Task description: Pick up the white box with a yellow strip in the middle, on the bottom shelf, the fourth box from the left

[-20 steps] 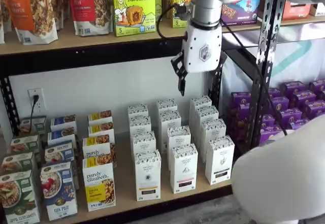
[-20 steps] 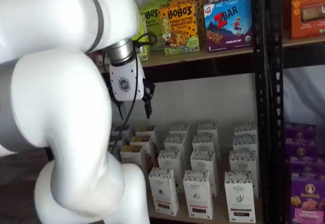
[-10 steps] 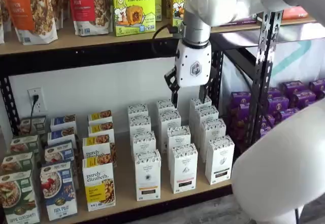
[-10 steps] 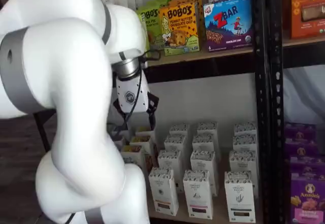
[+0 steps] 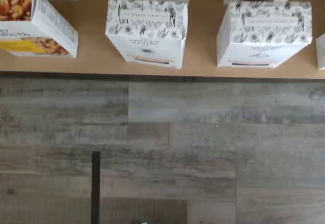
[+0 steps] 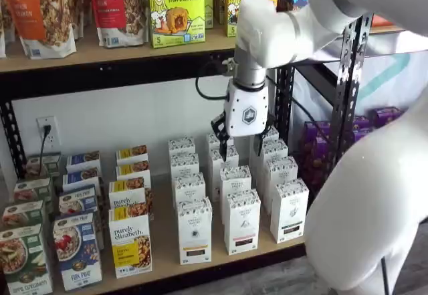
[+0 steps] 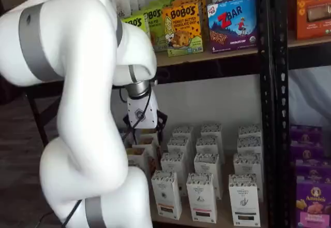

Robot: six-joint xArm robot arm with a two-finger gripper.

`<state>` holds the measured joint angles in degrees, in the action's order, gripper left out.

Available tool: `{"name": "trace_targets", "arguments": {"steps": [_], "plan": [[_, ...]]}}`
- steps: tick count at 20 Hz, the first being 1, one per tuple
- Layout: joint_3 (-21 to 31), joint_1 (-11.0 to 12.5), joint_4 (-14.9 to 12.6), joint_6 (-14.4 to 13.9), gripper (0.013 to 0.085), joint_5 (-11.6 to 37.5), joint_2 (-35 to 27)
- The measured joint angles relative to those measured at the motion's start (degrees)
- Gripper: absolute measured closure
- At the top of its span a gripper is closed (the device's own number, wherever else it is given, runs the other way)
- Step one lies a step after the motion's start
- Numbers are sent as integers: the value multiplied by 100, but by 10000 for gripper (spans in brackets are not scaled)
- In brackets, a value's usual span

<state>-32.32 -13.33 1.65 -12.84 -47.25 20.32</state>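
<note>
The gripper [image 6: 239, 149] hangs above the rows of white cartons on the bottom shelf [image 6: 164, 245], its white body [image 6: 246, 113] upright and its black fingers [image 6: 223, 144] pointing down over the cartons at the back; in both shelf views the fingers show wide apart, and nothing is held in them. The same gripper [image 7: 151, 130] shows under the bulky white arm [image 7: 83, 83], well above the front row. The white box [image 6: 194, 231] stands upright at the front edge of the board, just beside the purely elizabeth box [image 6: 130, 244] on one side and another white carton [image 6: 241, 221] on the other, untouched, with its dark-yellowish strip low on the front. It is probably the carton at the front of its column [image 7: 166, 194], though the arm hides the boxes beside it there. In the wrist view 2 white cartons stand at the board's edge over a grey plank floor [image 5: 167, 148]; the box [image 5: 147, 30] sits beside the purely elizabeth box [image 5: 35, 23], with a second carton [image 5: 264, 33] apart from it on the other side.
</note>
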Motion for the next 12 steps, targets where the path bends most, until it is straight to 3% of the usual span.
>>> {"name": "trace_targets", "arguments": {"steps": [6,12], "plan": [[-36,-81,76,-11,130,496,-671],[-195,-146,-29,-142,130,950,-1293]]}}
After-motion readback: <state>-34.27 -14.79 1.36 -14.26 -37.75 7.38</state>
